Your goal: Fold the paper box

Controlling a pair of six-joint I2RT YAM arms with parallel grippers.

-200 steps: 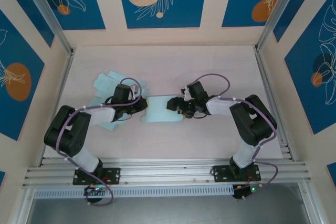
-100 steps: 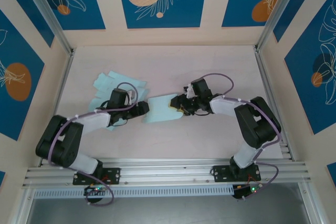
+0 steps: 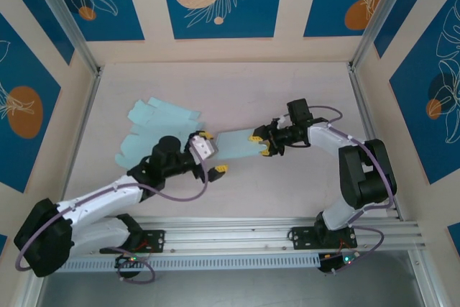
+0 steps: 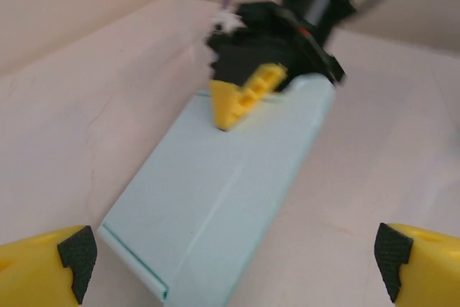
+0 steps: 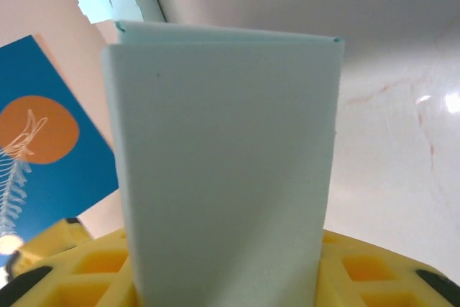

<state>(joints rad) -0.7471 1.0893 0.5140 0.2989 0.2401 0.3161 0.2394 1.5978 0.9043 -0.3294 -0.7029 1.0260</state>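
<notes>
Opening-up stage, to judge by the layout: sleeve not yet squared, no flap tucked. Finds the pale blue flattened paper box (image 3: pixel 231 143) at the centre of the top view, slanting slightly up to the right. Pinched at its right-hand end by the right gripper (image 3: pixel 261 144), with one yellow finger (image 4: pixel 244 95) pressed on the upper face in the upper middle of the left wrist view. From the right wrist, rises as a tall pale panel out of the yellow pads (image 5: pixel 352 271) along the bottom edge, folded edge at the top.

Leaves the left gripper (image 3: pixel 211 152) spread wide and gripping nothing, just left of the box's free end in the top view. In its own view, puts the black-tipped fingertips (image 4: pixel 50 267) at the lower corners, with the near end of the box between and beyond them.

Probably calls next for closing the left fingers on that free end, then working the creases apart. Wants a light grip, since thin card buckles easily.

Cannot tell whether the lower right finger touches the underside, hidden beneath the card. Cannot make out flaps or tabs at the far end, blurred in the left wrist view. Cuts off the box's lower part in the right wrist view. Cannot count the stack of loose pale blue paper blanks (image 3: pixel 154 116) at the upper left, partly covered by the left arm (image 3: pixel 108 192).
</notes>
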